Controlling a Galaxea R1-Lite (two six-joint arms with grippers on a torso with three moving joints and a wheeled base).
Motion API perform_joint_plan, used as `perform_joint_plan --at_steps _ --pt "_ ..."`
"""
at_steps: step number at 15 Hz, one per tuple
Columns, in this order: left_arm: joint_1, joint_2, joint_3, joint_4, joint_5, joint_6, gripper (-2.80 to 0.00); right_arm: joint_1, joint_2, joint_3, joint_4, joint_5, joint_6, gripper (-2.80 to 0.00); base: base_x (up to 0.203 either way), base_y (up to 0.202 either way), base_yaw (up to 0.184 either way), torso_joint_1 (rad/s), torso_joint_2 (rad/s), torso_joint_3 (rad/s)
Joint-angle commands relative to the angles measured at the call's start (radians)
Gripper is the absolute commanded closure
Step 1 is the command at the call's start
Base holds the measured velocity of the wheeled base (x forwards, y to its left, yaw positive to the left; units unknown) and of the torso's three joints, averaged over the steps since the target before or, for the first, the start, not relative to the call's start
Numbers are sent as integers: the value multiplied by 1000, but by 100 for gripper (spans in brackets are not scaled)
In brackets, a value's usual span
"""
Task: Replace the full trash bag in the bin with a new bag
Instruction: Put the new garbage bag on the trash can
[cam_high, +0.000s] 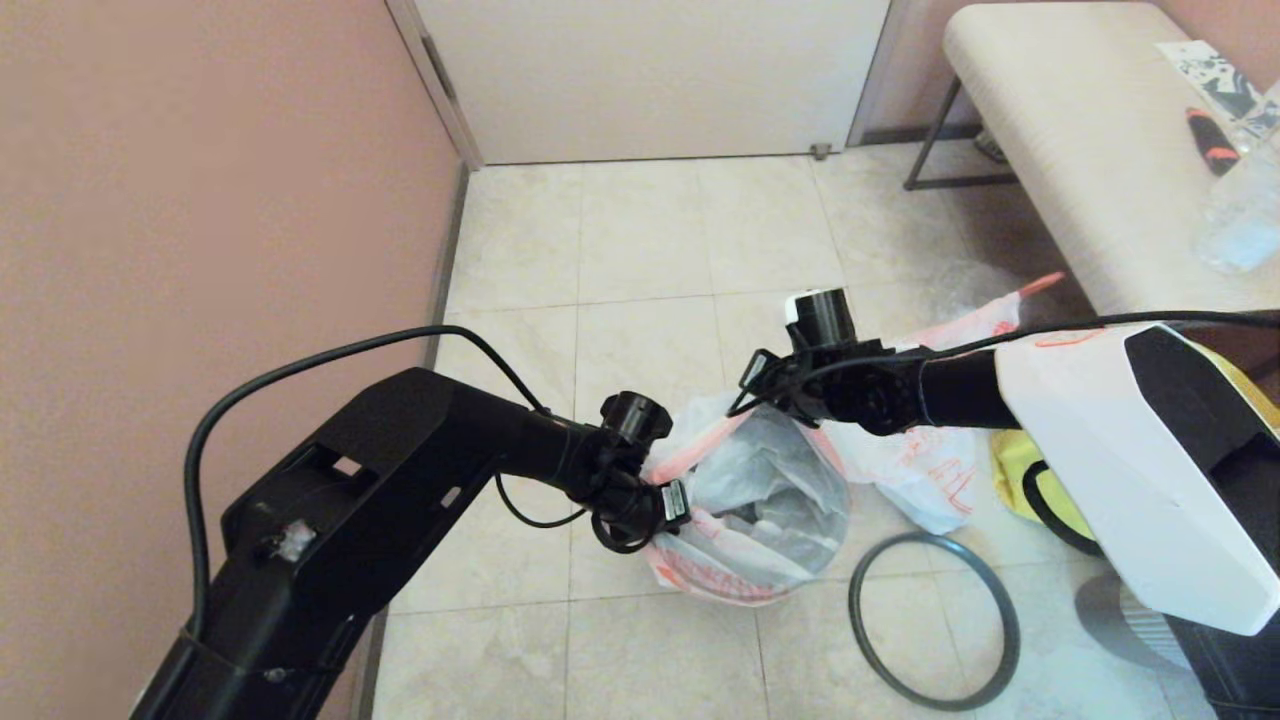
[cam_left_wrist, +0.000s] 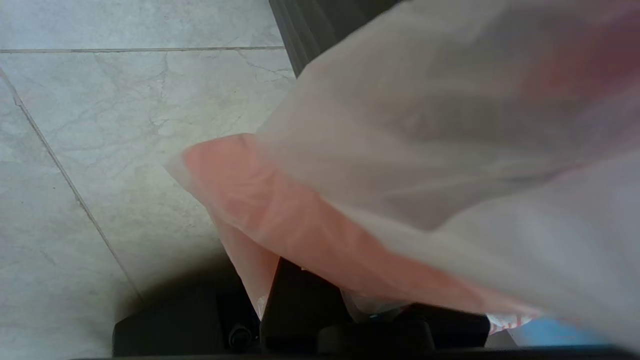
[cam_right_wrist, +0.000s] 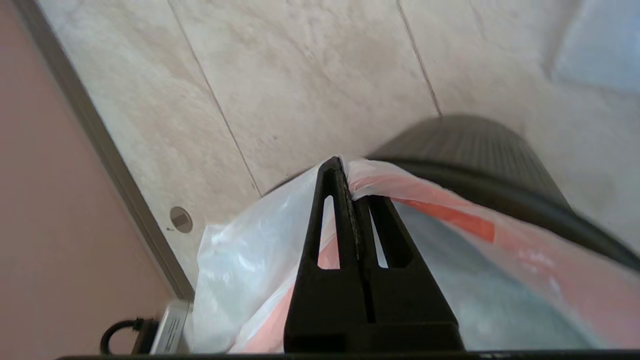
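Observation:
The new bag (cam_high: 770, 490), white with a pink-orange edge band, is spread over the black bin (cam_right_wrist: 470, 145); in the head view the bin only shows as a dark shape through the plastic. My left gripper (cam_high: 665, 500) is shut on the bag's near-left edge, and plastic (cam_left_wrist: 450, 125) covers most of its fingers (cam_left_wrist: 300, 300). My right gripper (cam_high: 755, 385) is shut on the edge band (cam_right_wrist: 345, 170) at the far side, pulling it taut. The full trash bag (cam_high: 925, 475) lies behind the right arm, orange tail (cam_high: 1040, 285) up. The grey hoop (cam_high: 935, 620) lies on the floor.
A yellow tote (cam_high: 1015, 470) sits right of the full bag. A padded bench (cam_high: 1080, 150) with a bottle (cam_high: 1240, 210) stands at the far right. A pink wall (cam_high: 200, 200) runs along the left and a white door (cam_high: 650, 70) closes the back.

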Motion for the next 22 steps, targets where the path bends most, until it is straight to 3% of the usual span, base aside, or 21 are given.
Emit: perform_joint_plan --at_steps 1,7,12,15,18,22 --pt "0 -2 2 2 -1 -3 0 -13 58 -9 -56 5 -27 0 0 0 0 0 0 0" --pt "-5 -5 15 0 -2 6 0 -103 71 -9 -187 4 -220 0 0 0 0 0 0 0" --pt "-5 -4 15 0 -2 8 0 -145 39 -5 -180 0 -264 0 0 0 0 0 0 0" --pt "-4 1 11 2 -2 20 0 -152 1 -4 -105 0 -266 0 0 0 0 0 0 0" --pt "-2 4 10 2 -1 20 0 -159 11 -6 -105 0 -348 0 0 0 0 0 0 0" --pt "-3 3 11 2 -1 22 0 -152 51 -9 -109 3 -353 0 0 0 0 0 0 0"
